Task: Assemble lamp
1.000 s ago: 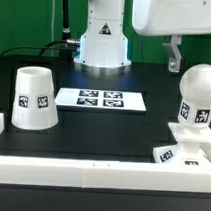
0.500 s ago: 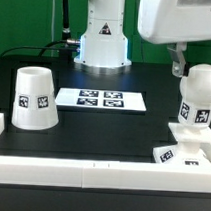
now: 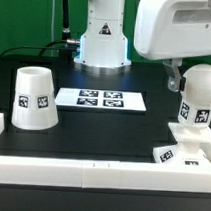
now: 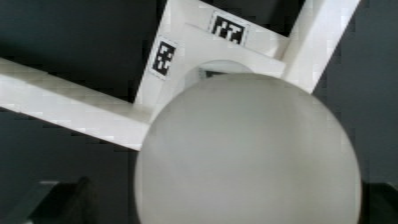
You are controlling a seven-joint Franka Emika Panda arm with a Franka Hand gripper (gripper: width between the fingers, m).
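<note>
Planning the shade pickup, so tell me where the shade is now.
The shade stands at the exterior view's left, beside the marker board, far from the bulb at the right.

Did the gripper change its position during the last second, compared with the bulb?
Yes. In the exterior view the gripper came down: one of its fingers now reaches lower beside the head of the bulb, which stayed in place.

**Colours and tag patterns of the lamp parts and their setting**

Shade (image 3: 35, 96), bulb (image 3: 202, 84) and base (image 3: 187, 146): white, each bearing black-and-white square tags. Marker board (image 3: 101, 98): white, with two rows of black-and-white tags. Desk (image 3: 102, 128): black, edged by white rails (image 3: 90, 174). Backdrop (image 3: 28, 19): green.
</note>
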